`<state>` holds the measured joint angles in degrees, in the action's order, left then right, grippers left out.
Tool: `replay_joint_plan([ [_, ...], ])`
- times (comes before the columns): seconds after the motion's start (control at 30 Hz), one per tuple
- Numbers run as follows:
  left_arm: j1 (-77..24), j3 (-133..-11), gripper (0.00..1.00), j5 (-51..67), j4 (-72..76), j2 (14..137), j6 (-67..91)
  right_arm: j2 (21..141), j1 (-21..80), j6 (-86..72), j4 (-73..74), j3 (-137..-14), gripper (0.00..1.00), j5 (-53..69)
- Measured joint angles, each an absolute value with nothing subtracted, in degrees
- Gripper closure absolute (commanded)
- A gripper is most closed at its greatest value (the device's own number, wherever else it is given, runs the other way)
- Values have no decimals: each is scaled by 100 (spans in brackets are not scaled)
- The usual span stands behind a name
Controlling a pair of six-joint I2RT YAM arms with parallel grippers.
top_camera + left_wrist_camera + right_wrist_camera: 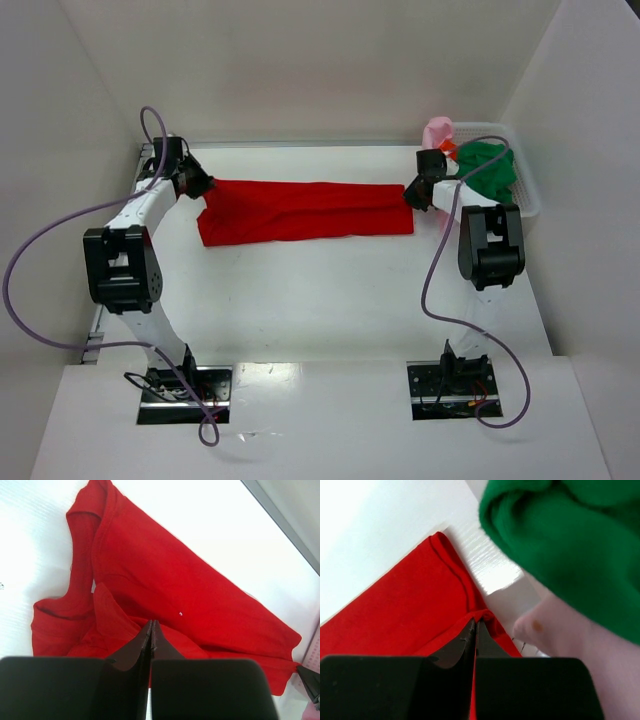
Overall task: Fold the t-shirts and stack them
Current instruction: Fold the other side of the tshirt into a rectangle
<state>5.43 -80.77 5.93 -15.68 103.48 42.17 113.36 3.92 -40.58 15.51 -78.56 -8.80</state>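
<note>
My left hand is pinched shut on one end of the red t-shirt, and my right hand is pinched shut on the other end, so the shirt lies drawn out in a long band between them. In the top view that band runs across the upper middle of the frame, flat on the white surface, with its left end wider and creased. In my left wrist view the cloth bunches into folds right at my closed fingertips, and the rest of the shirt spreads away towards the top left and the lower right of the frame. In my right wrist view a stitched hem corner puckers where my fingertips meet, low in the centre. The white lattice basket sits in the upper right of the top view, just beside my right hand. The green t-shirt is heaped in it and hangs over its near rim, the pink t-shirt sticks up at its far left corner, and a scrap of the orange t-shirt shows between them.
</note>
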Motion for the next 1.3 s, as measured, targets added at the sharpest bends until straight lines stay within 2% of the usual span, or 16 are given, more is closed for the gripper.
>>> replay_joint_plan([
  [0.97, 657, -8711, 100, 810, -1455, 11244, 4191, 11539, 392, -3951, 1573, -7885, 100, -921],
  [1.3, 668, -8803, 100, 886, -1448, 11351, 4171, 11246, 395, -3938, 1566, -7555, 100, -945],
])
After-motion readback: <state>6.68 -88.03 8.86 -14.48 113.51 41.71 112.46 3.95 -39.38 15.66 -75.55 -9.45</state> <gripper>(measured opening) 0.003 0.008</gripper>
